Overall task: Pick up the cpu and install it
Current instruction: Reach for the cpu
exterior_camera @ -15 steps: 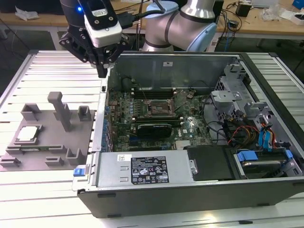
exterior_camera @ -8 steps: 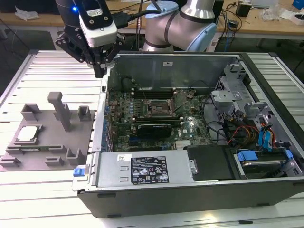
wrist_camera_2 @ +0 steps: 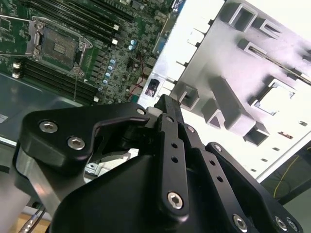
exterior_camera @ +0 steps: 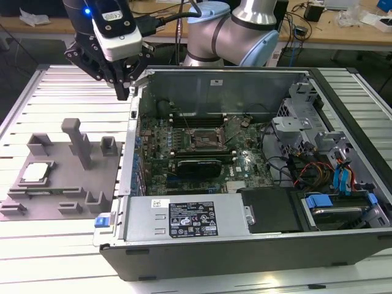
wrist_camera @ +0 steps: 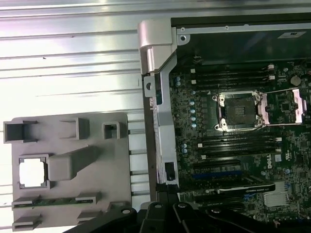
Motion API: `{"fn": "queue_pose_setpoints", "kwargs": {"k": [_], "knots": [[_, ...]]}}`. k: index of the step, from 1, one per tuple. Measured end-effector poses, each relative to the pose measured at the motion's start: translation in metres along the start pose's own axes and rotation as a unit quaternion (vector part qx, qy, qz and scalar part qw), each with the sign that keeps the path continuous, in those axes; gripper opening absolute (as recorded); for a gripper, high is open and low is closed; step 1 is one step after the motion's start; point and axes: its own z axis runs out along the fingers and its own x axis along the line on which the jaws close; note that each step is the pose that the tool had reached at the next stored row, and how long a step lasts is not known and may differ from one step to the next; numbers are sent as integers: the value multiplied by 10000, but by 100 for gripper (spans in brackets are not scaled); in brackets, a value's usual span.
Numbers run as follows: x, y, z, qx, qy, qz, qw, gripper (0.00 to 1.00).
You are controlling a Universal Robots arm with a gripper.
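exterior view overlooks all; both wrist views share socket (wrist_camera: 239, 110).

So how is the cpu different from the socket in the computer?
The cpu is shiny silver-white; the socket is dark with a metal frame. The cpu lies in the grey fixture outside the case; the socket sits on the green board inside it. Both are square and lie flat.
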Motion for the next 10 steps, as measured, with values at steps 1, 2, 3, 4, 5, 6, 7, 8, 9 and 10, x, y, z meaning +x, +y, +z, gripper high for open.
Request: {"fn": "queue_pose_setpoints", "kwargs": {"k": [1,2,3,4,5,6,7,8,9,10], "knots": [[17,-1,-1,0,-3,0,10000,11],[29,-2,-2,0,-5,0,10000,11],[40,-3,-2,-1,-8,0,10000,11],[50,-4,-2,-1,-10,0,10000,11],[59,-4,-3,-1,-11,0,10000,11],[69,-5,-3,-1,-13,0,10000,11],[80,-6,-4,-1,-15,0,10000,11],[89,-7,-4,-1,-17,0,10000,11],[101,-7,-5,-1,-18,0,10000,11],[110,-8,-5,-1,-20,0,10000,11]]}}
